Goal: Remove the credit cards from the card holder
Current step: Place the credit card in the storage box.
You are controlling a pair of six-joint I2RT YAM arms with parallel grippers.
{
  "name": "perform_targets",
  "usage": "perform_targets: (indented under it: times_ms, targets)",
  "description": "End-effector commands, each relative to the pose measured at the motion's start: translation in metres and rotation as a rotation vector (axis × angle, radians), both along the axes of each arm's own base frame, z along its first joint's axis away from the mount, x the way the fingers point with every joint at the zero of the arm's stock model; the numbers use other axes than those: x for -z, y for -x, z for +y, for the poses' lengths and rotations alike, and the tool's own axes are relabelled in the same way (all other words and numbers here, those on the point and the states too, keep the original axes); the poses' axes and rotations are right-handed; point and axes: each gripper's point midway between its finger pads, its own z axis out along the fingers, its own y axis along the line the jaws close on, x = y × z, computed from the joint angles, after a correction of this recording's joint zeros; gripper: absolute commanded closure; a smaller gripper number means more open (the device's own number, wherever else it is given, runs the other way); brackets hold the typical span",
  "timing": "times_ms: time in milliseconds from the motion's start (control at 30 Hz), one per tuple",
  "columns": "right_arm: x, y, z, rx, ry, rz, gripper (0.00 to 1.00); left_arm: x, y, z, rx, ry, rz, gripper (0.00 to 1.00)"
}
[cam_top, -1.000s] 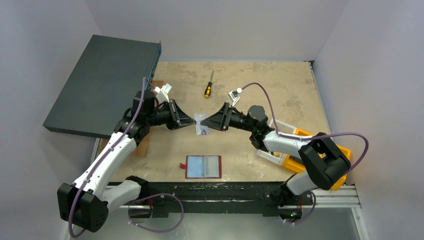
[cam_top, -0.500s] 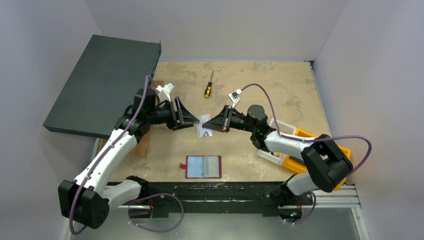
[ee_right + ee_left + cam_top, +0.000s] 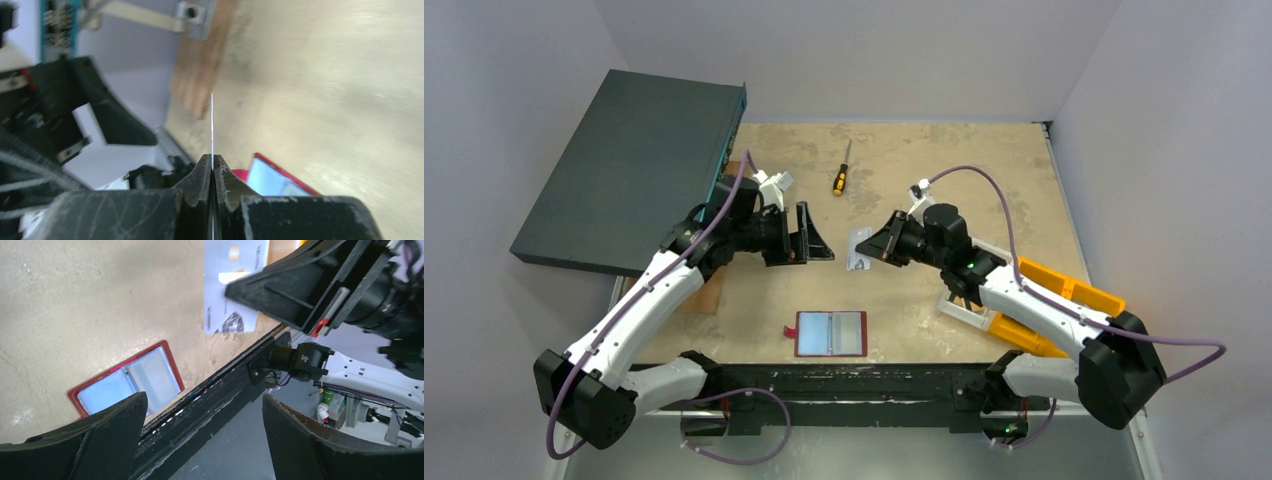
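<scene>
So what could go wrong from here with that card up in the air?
The right pincer grips the card by one end only, in mid-air, so it could slip out. The open left pincer hangs close by and could knock it.

Bare table [image 3: 984, 180] lay open round the card holder [image 3: 830, 333], near centre. On its far side, the left gripper [image 3: 816, 238] and the credit card [image 3: 858, 249] pinched by the right gripper [image 3: 874, 248] left a narrow gap. An orange bin [image 3: 1064, 295] blocked the right.
</scene>
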Motion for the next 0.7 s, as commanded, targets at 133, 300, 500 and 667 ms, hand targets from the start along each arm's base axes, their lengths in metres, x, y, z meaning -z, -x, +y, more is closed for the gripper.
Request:
perform_targets:
  times_ms: [133, 300, 500, 667]
  targets:
    - [0.023, -0.021, -0.134, 0.57, 0.557, 0.117, 1.0, -0.001, -0.005, -0.001, 0.035, -0.085, -0.048, 0.15]
    - [0.037, -0.014, -0.195, 0.762, 0.86, 0.279, 1.0, 0.001, -0.003, -0.003, 0.062, -0.095, -0.04, 0.15]
    - [0.053, 0.006, -0.246, 0.95, 1.123, 0.465, 1.0, 0.003, 0.003, -0.005, 0.097, -0.091, -0.039, 0.15]
    - [0.061, 0.017, -0.277, 1.071, 1.17, 0.564, 1.0, 0.005, 0.006, -0.004, 0.113, -0.095, -0.038, 0.15]
